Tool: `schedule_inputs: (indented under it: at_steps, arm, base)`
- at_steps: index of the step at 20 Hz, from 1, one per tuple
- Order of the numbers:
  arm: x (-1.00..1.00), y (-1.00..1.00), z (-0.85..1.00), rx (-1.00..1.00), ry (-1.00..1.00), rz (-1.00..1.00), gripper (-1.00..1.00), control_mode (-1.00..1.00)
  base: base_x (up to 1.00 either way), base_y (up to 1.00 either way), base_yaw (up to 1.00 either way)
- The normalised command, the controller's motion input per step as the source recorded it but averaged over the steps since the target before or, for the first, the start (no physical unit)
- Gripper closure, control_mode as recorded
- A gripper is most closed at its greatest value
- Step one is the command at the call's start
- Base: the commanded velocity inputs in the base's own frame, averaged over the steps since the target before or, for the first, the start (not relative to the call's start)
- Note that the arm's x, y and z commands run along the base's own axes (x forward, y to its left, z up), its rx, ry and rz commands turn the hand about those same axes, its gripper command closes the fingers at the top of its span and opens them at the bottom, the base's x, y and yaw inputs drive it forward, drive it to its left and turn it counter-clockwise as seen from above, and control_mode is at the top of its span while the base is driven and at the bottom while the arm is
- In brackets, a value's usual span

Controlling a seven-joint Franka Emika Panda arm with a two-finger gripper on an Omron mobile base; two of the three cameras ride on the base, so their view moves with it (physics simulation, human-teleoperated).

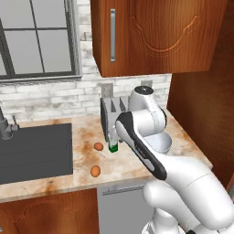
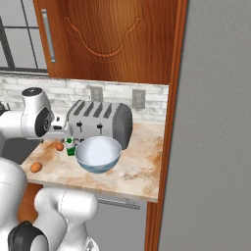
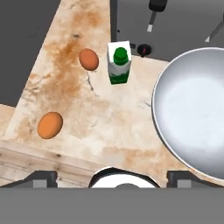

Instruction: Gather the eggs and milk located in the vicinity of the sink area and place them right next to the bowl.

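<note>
The gripper (image 3: 112,177) hangs above the counter (image 3: 109,127) looking straight down, its two dark finger tips (image 3: 41,177) standing far apart at the bottom of the hand view with nothing between them, so the claw is spread wide and holds nothing. Below it, the milk (image 3: 118,62) stands upright on the marbled stone, a small white carton with a green label and a dark green cap, set close against the front of the silver toaster (image 2: 100,121). One egg (image 3: 89,59) lies just beside the carton on the side toward the sink, near it but with a sliver of counter between them. The other egg (image 3: 50,125) lies well apart from both, closer to the counter's front edge. In the left base view the same layout shows: the milk (image 1: 113,145) beside the toaster (image 1: 112,116), one egg (image 1: 98,146) near it, and the second egg (image 1: 95,171) nearer the front edge. The dark grey sink (image 1: 34,151) with its grey faucet (image 1: 5,127) sits to the left of them. The bowl (image 2: 98,154), large, round and pale with a glossy inside, rests in front of the toaster on the side away from the sink; the milk (image 2: 70,147) stands a short way from its rim. The white arm (image 1: 141,137) crosses in front of the bowl (image 1: 160,142) in the left base view, hiding part of it.
</note>
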Motion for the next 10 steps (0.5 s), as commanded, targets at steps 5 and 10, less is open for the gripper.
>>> schedule_inputs:
  at_steps: [5, 10]
  arm:
    - [0.35, 0.01, -0.12, 0.0, 0.0, 0.0, -1.0, -1.0]
    - [0.34, 0.0, 0.0, 0.01, 0.0, 0.0, -1.0, -1.0]
  base:
    - [0.0, 0.0, 0.0]
    - [0.0, 0.0, 0.0]
